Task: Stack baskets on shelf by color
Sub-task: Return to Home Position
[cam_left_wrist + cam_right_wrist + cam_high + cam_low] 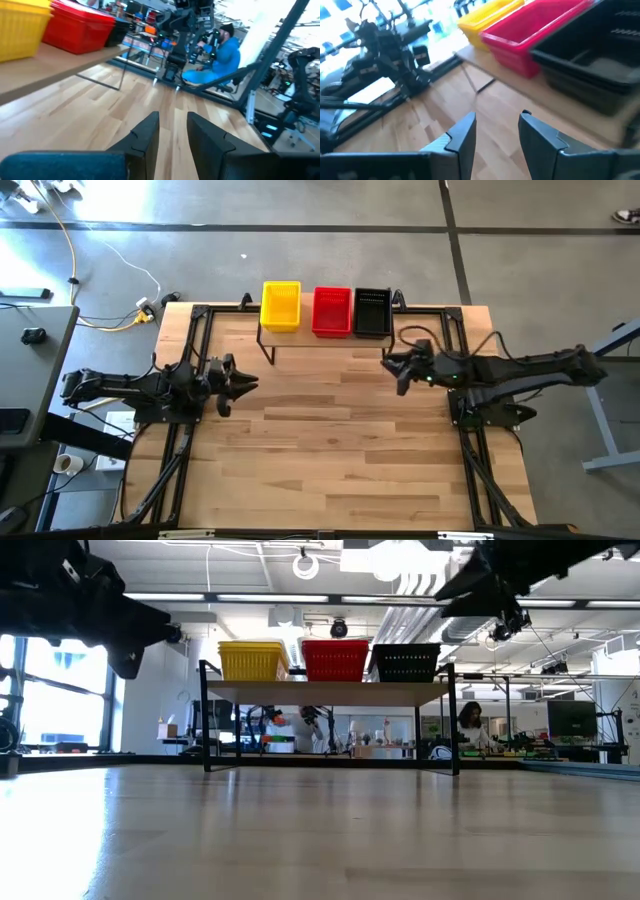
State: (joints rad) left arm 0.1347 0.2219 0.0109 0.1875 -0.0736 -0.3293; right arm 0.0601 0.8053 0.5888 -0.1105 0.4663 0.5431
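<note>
Up on shelf (330, 692), seeing yellow baskets (281, 306), red baskets (332, 312), black baskets (373, 312) sitting side by side, plus left gripper (240, 385) and right gripper (392, 365) hovering over table (340, 440), fingers parted, empty; likely homing, needing only parking arms.

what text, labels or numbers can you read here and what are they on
None can be read.
The yellow baskets, red baskets, black baskets and shelf show no lettering.
Anything in the room behind is too blurred to read.
</note>
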